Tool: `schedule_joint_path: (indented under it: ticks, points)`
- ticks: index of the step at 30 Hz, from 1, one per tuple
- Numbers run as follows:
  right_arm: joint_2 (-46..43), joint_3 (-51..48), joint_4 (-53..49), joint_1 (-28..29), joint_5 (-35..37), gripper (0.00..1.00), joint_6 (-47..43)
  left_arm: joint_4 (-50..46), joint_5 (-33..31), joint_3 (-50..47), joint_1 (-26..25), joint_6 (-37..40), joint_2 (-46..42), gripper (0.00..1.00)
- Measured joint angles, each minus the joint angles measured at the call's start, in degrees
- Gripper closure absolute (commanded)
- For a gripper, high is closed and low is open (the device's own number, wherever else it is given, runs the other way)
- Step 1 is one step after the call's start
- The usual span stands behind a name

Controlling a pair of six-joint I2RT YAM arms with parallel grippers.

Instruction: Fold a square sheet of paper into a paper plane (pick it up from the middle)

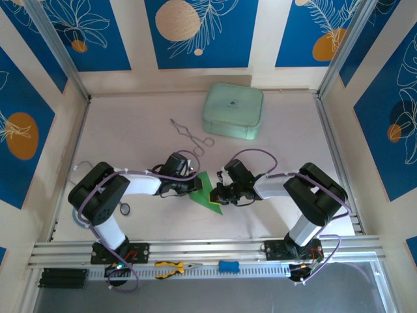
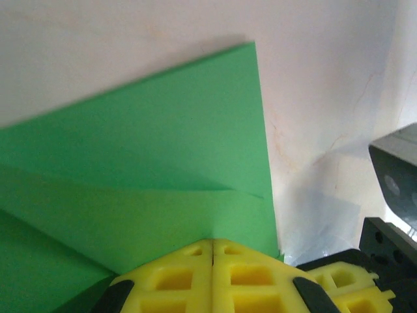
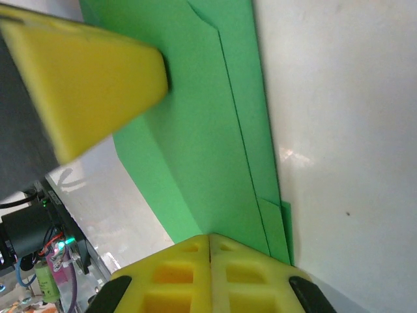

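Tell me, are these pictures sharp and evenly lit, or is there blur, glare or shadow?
Top external: sharp and evenly lit. Left wrist: the green paper is crisp and casts a soft shadow along its upper edge onto the table. Right wrist: the left gripper is blurred up close, and a small glare spot sits on the table.

Black-and-white left arm (image 1: 130, 186) and right arm (image 1: 293, 186), purple cables (image 1: 253, 152), gridded yellow hand fingertips (image 2: 176, 280), possibly foam.

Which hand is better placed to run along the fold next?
Probably the left hand: its shut tips are already moving over the paper. The right hand, also shut, rests still on the paper, better suited to pinning.
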Motion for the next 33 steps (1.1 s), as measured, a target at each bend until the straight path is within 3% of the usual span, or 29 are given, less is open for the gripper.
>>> schedule_joint_path:
  ticks: [21,33]
  points:
    - [0.4,-0.1,0.6,-0.5,-1.1,1.0,0.0,-4.7,1.3,3.5,8.7,6.0,1.5,1.0]
    - [0.9,-0.1,1.1,-0.8,-2.1,1.0,-0.4,-8.3,-1.3,5.6,10.0,7.7,1.6,1.0]
